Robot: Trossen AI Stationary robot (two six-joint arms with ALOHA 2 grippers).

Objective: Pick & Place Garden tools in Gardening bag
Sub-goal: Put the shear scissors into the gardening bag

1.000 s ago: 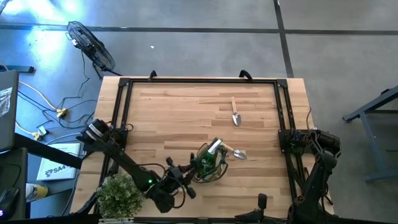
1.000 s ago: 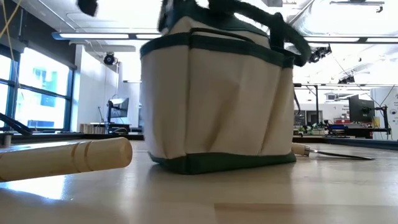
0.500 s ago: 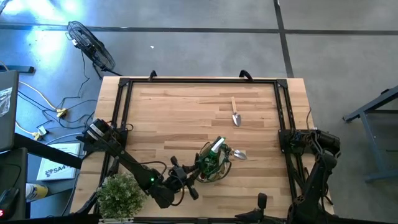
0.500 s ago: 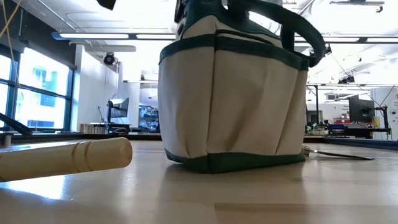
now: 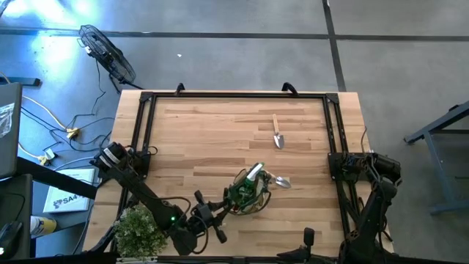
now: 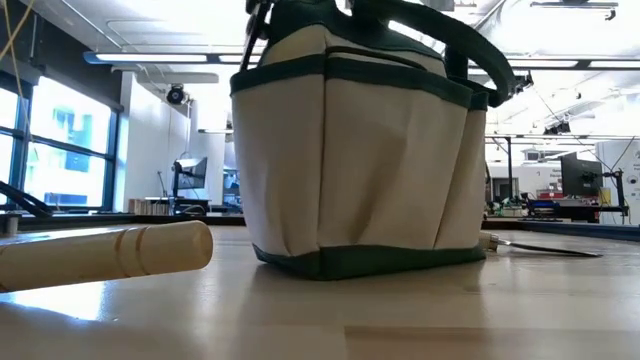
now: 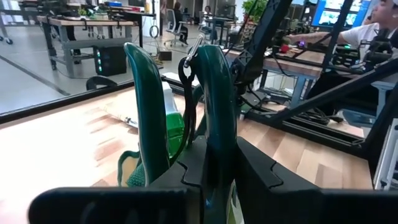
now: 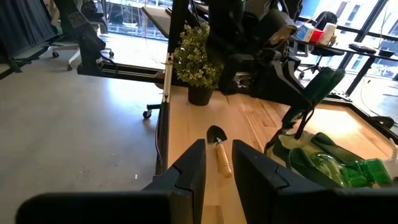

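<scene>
The gardening bag (image 5: pixel 248 192) stands on its base on the table toward the near edge, with green-and-white pieces inside; it fills the low view (image 6: pixel 360 160). My left gripper (image 5: pixel 214 215) is just left of it, shut on one of its dark green loop handles (image 7: pixel 214 93); the other loop (image 7: pixel 149 112) stands free beside it. One trowel (image 5: pixel 277 133) lies flat at the far middle. Another (image 5: pixel 278 181) lies against the bag's right side. My right gripper (image 8: pixel 219 143) waits, partly open, at the table's near edge, right of the middle. My left gripper pinches one loop handle of the bag between its two fingers, on the strap (image 7: pixel 217 134) below the top of the loop. The fingers come level from the table's left and near side. The loop rises upright past them, and the bag's base (image 6: pixel 370 262) rests on the table.
A bushy green plant (image 5: pixel 139 229) stands at the near left corner, beside my left arm. A wooden tool handle (image 6: pixel 100 255) lies close to the low camera. A trowel (image 8: pixel 219 152) lies on the table in the right wrist view. A black frame (image 5: pixel 143 125) borders the table.
My left gripper, shut on the handle, has gone a little toward the bag and then back toward the near edge. The bag has rocked with it: it tipped and slid sideways a little, then came back, its base on the table.
</scene>
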